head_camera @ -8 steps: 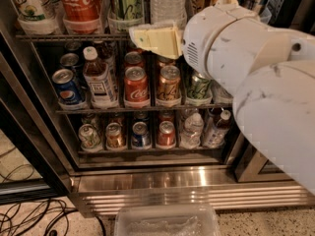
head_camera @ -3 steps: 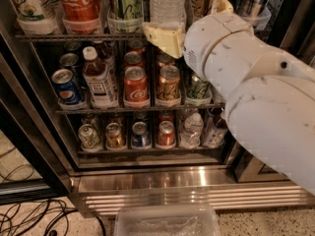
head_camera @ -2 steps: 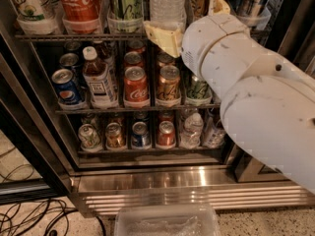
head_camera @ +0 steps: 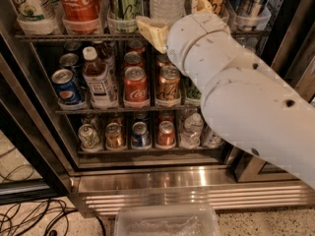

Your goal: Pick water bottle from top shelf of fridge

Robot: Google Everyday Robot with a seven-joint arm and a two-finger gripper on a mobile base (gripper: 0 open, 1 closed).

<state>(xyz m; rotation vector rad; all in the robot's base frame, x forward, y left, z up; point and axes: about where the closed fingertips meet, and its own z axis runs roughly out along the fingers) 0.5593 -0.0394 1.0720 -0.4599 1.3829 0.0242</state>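
Observation:
The water bottle (head_camera: pixel 167 1), clear and ribbed, stands on the top shelf (head_camera: pixel 74 36) of the fridge (head_camera: pixel 172 191); its cap is cut off by the frame's top edge. My gripper (head_camera: pixel 174 17) is up at this shelf. One cream finger (head_camera: pixel 151 32) lies at the bottle's lower left, in front of the rail, and the other finger (head_camera: pixel 200 1) is at its right. The fingers stand apart with the bottle's base between them, and I cannot tell whether they touch it. My white arm (head_camera: pixel 246 97) covers the right side of the shelves.
Tall cans in clear tubs flank the bottle: a red cola can (head_camera: pixel 78 4) and a green can (head_camera: pixel 123 1) to its left. An amber tea bottle (head_camera: pixel 98 77) and short cans fill the lower racks. A clear plastic bin (head_camera: pixel 167 220) and cables (head_camera: pixel 29 215) lie on the floor.
My arm has reached further in towards the top shelf. The fingers now sit on either side of the water bottle's base.

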